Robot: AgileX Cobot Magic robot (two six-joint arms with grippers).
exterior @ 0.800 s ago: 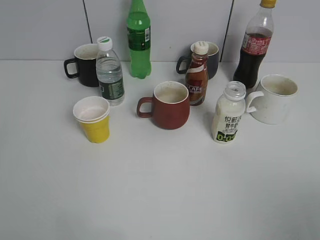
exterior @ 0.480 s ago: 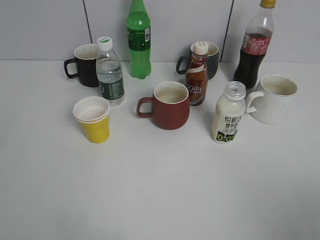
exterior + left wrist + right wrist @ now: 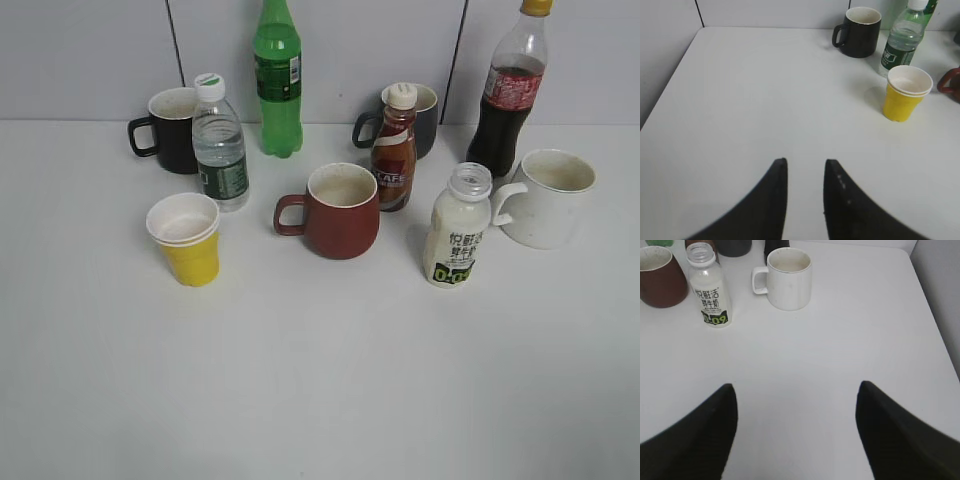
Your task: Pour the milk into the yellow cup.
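The milk (image 3: pixel 457 227) is a small clear capless bottle of white liquid, upright at the right of the table; it also shows in the right wrist view (image 3: pixel 710 286). The yellow cup (image 3: pixel 186 238) stands upright and empty at the left, also in the left wrist view (image 3: pixel 905 93). My left gripper (image 3: pixel 805 161) is empty, its jaws a small gap apart, over bare table well short of the cup. My right gripper (image 3: pixel 796 385) is wide open and empty, near the front, short of the milk. Neither gripper shows in the exterior view.
A brown-red mug (image 3: pixel 338 211), brown coffee bottle (image 3: pixel 394 148), white mug (image 3: pixel 546 197), cola bottle (image 3: pixel 505 92), green bottle (image 3: pixel 277 78), water bottle (image 3: pixel 219 143), black mug (image 3: pixel 168 129) and dark mug (image 3: pixel 425 115) stand on the white table (image 3: pixel 320 380). A grey wall runs behind.
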